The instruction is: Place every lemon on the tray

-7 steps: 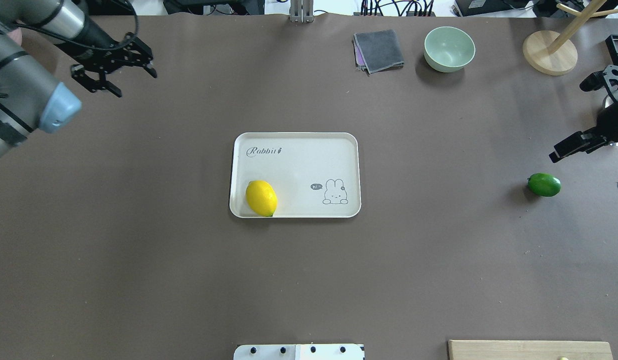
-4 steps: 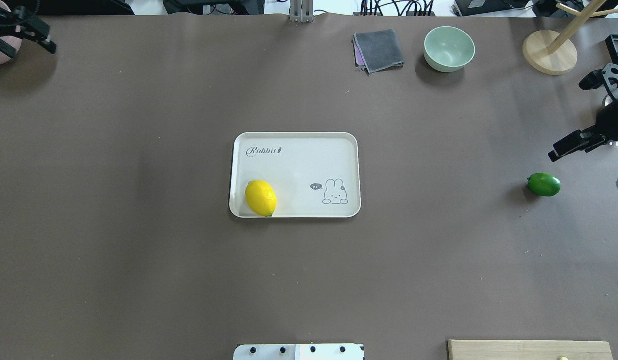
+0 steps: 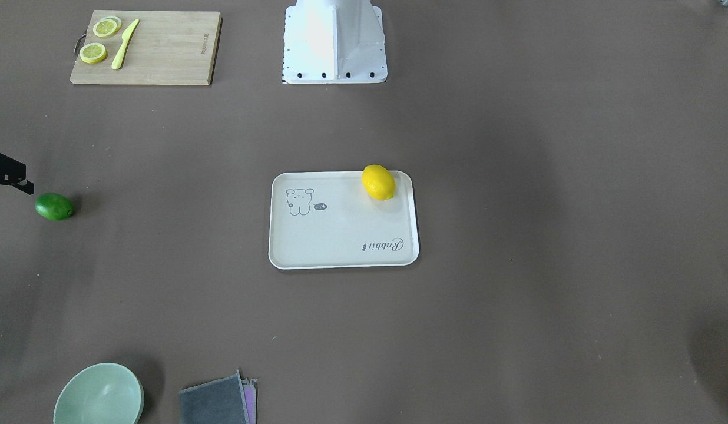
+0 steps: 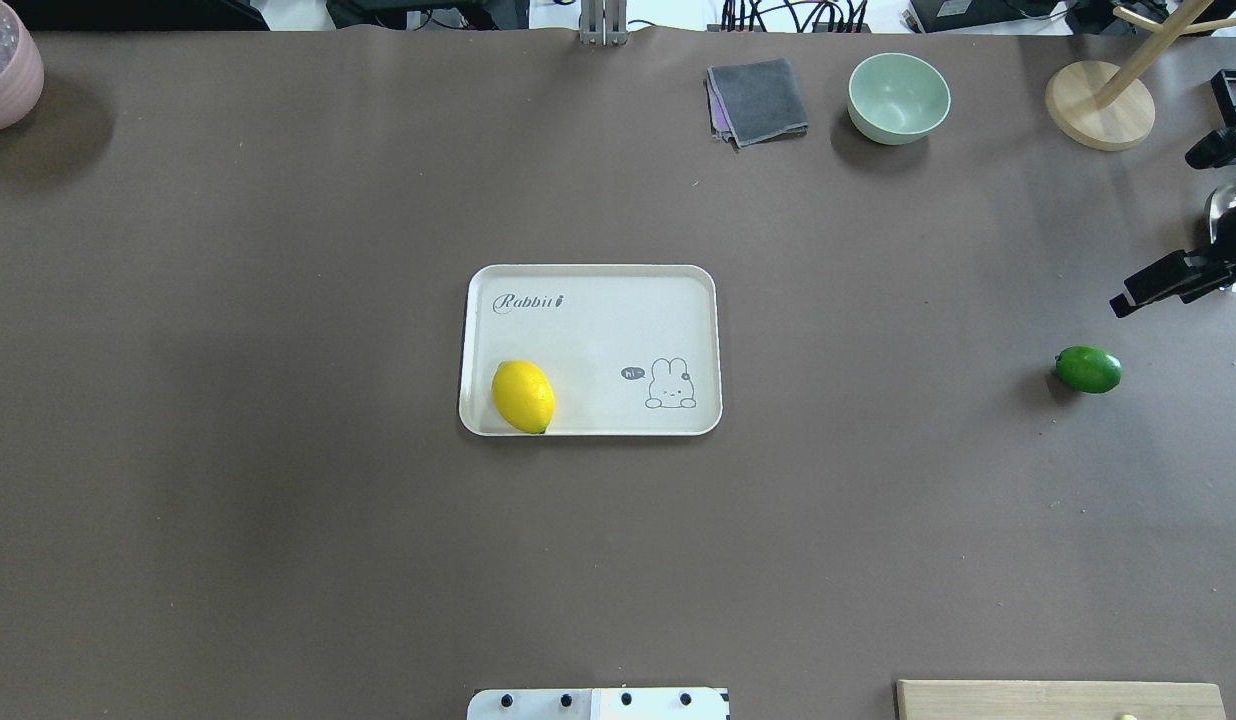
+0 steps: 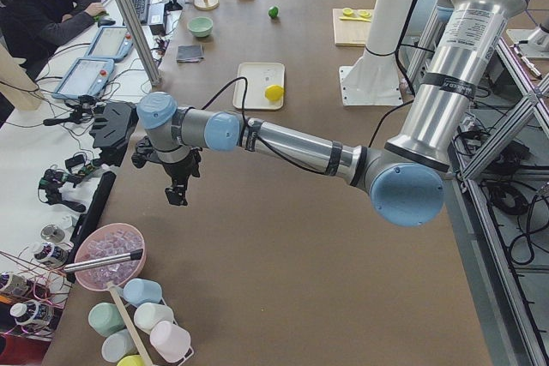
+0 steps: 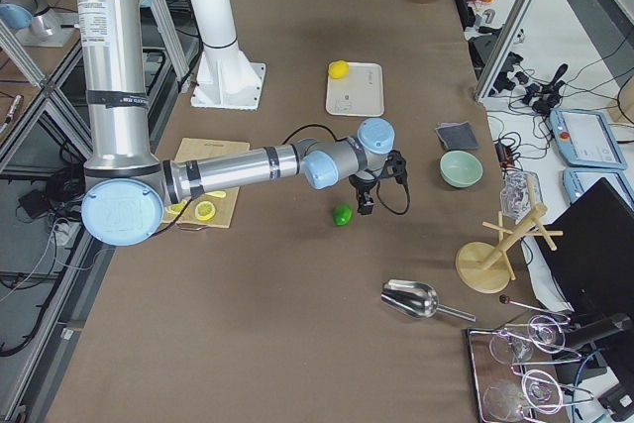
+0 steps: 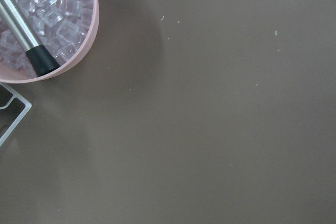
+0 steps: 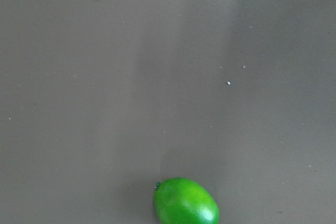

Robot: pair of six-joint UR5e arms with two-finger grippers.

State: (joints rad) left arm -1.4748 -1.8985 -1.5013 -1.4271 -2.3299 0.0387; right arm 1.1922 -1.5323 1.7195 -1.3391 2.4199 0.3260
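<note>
The yellow lemon (image 4: 523, 397) is lying in the tray's (image 4: 598, 275) near-left corner; the green lemon (image 4: 1088, 369) is sitting on the bench (image 4: 278, 500), far right. The right jaws are hovering spread near it, empty; the left jaws are spread too.

A bright yellow lemon (image 4: 523, 396) lies on the off-white tray (image 4: 593, 330) with its grey bunny drawing and "Rabbit" script, a glossy green lemon (image 4: 1088, 369) sits near the black right gripper (image 4: 1155, 232) jaws, and the dull brown table (image 4: 278, 520) bears a pale green bowl (image 4: 898, 97) and a grey cloth (image 4: 758, 100)
</note>
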